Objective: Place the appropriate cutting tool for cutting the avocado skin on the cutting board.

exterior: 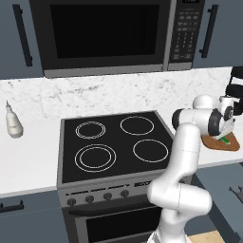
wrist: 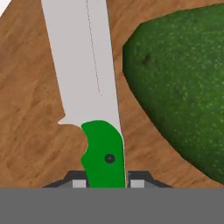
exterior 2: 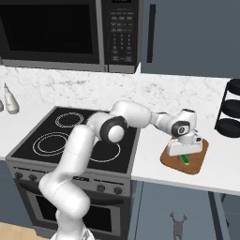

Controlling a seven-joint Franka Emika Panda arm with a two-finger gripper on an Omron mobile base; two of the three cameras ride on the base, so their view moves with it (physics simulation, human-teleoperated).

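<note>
The arm reaches right from the stove [exterior 2: 75,140] to the board [exterior 2: 199,164], which lies on the white worktop [exterior 2: 154,164] just beside the cooktop. In the right base view the pincer [exterior 2: 183,154] points down over the board, and a bit of green shows beneath it; the white hand covers most of what lies there. The left base view has the board [exterior: 227,144] at its right edge, half behind the wrist, with a green sliver [exterior: 226,140] on it, too small to tell knife from fruit. The hand view settles what the base views cannot: a knife [wrist: 87,87] with a pale grey blade and a green handle lies flat on the wood grain, and the avocado [wrist: 183,87] lies just beside the blade, apart from it by a narrow strip of board. The two dark fingertips [wrist: 78,183] stand close on either side of the handle's end, so the pincer is pressed together on the knife handle. Both base views show a pale bottle [exterior: 13,124] on the worktop, left of the stove, and the microwave [exterior: 104,33] overhead. The right base view adds a dark rack [exterior 2: 230,108] at the far right, behind the board.
</note>
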